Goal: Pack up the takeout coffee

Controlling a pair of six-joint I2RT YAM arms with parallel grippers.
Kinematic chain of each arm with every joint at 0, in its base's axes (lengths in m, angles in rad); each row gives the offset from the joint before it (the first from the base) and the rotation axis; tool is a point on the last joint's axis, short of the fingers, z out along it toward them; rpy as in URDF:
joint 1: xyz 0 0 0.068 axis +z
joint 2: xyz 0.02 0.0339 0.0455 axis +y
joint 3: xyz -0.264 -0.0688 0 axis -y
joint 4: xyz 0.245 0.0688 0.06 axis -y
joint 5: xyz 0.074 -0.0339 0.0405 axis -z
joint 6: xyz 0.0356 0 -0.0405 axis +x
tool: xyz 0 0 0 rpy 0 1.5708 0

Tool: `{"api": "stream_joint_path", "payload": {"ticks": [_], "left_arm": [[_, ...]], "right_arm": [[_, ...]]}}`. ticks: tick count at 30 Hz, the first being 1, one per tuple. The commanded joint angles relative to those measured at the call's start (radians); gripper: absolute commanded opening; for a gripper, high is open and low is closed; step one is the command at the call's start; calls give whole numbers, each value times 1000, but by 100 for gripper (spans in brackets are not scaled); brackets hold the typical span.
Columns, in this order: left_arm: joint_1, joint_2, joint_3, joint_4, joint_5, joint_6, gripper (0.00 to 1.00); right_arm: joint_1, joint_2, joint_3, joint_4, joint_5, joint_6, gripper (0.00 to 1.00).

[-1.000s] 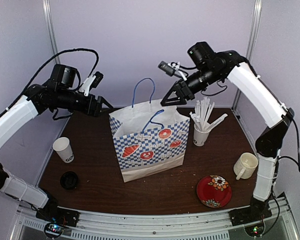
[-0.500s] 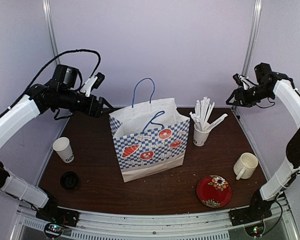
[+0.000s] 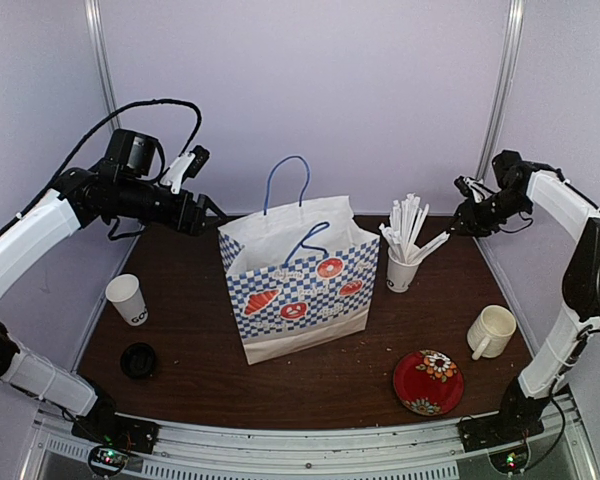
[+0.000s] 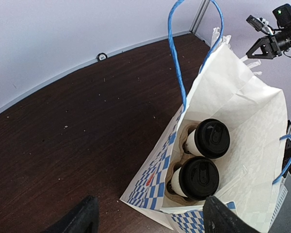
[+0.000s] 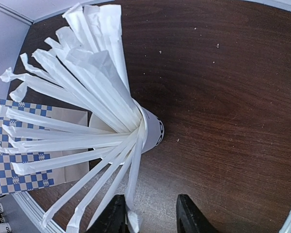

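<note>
- Left gripper (image 4: 148,213) released, fingers spread wide with nothing between them, hovering by the upper left rim of the paper bag (image 3: 295,290); cannot tell if it touches the rim
- Left wrist view looks straight down into the bag mouth: far lidded cup (image 4: 212,138) and near lidded cup (image 4: 199,177) stand upright side by side at the bottom, black lids on, touching each other, below and just ahead of the left fingertips
- Unlidded paper cup (image 3: 128,298) stands upright at the table's (image 3: 200,380) left edge, under the left arm, well apart from both grippers
- Loose black lid (image 3: 138,359) lies flat just in front of that cup
- Right gripper (image 5: 150,213) hangs over the stirrer cup (image 5: 153,131) at the far right, jaws apart, one wrapped stirrer tip lying between them, not pinched
- Right gripper well apart from the bag and all coffee cups
- Cream mug (image 3: 492,331) and red plate (image 3: 429,381) sit near right
</note>
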Motion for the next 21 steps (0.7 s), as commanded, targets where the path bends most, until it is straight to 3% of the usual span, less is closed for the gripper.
{"api": "stream_joint_path", "payload": {"ticks": [1,4,7,11,15,21], "left_arm": [[3,-12,20,14,-8,14,77],[3,-9,17,15,-7,14,77],[3,-5,15,21,-4,11,77],[3,4,17,23,4,9,77],[3,11,17,23,10,8,77],[3,10,21,23,3,14,77]], "right_arm": [[-5,25,14,15,-51,1,39],[-5,28,6,16,-74,4,38],[-5,25,2,19,-71,-2,22],[-5,7,1,39,-75,3,14],[-5,0,26,26,-72,2,0],[-5,-86,74,-25,-11,-14,0]]}}
